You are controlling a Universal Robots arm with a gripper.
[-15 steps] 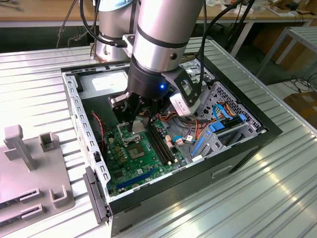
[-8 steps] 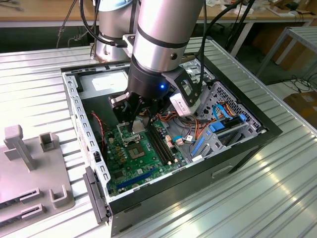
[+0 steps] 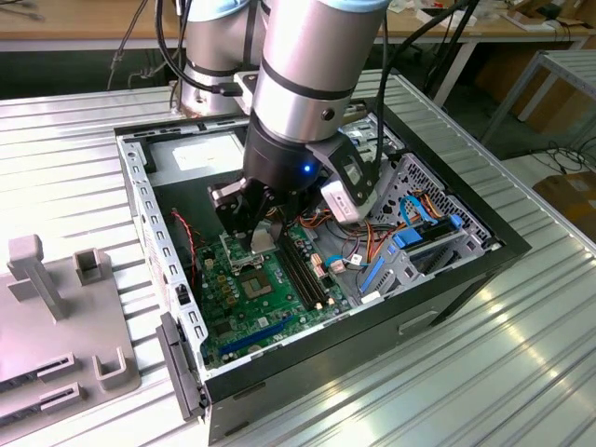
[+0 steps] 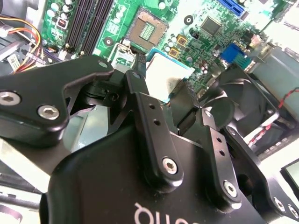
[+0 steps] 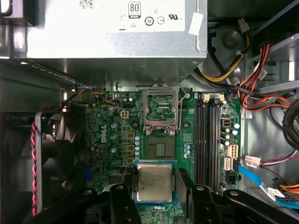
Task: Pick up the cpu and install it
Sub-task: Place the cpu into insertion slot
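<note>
My gripper (image 5: 155, 186) is shut on the cpu (image 5: 154, 181), a flat silver-grey square held level between the two black fingers (image 5: 125, 189). It hangs just above the green motherboard (image 5: 112, 140), a short way off from the open socket (image 5: 160, 148). The socket's metal frame (image 5: 161, 109) is swung up beyond it. In the second wrist view the cpu (image 4: 168, 70) shows pale between the fingers, with the socket (image 4: 147, 30) further on. In the exterior view the gripper (image 3: 259, 233) reaches down into the open computer case (image 3: 447, 270) over the board.
A black fan (image 5: 56, 158) stands beside the board on one side and memory slots (image 5: 209, 140) on the other. The grey power supply (image 5: 117, 28) and coloured cable bundles (image 5: 261, 70) crowd the case. Grey fixtures (image 3: 56, 307) sit on the table at the exterior view's left.
</note>
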